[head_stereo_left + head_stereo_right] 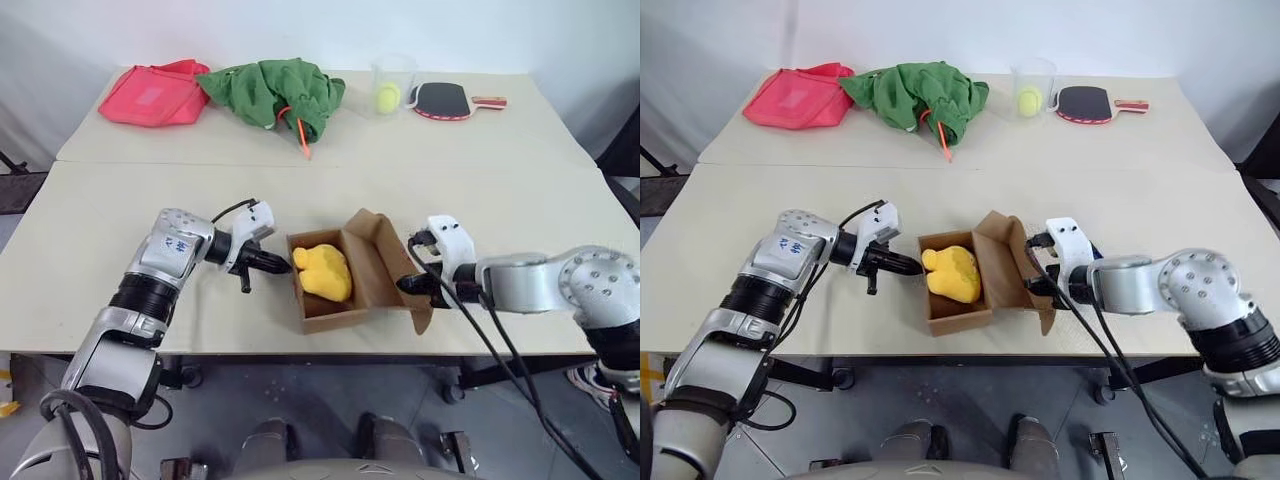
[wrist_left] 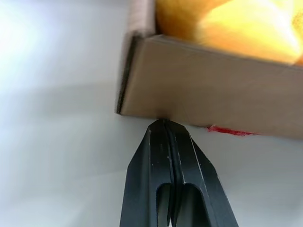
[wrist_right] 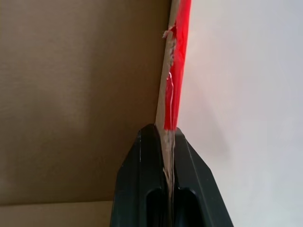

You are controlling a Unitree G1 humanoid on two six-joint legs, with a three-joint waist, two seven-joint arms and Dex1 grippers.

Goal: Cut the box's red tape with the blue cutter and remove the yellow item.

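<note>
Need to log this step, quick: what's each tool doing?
Left tool: shut, empty, tips at the box.
Right tool: shut on the box's flap.

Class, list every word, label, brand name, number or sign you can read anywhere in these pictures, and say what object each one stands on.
No text can be read.
Small blue marking on the silver upper casing of the robot's left arm: too small to read.
Brown cardboard box, pink-red cloth bag, black table tennis paddle, clear plastic cup: no lettering shows.
</note>
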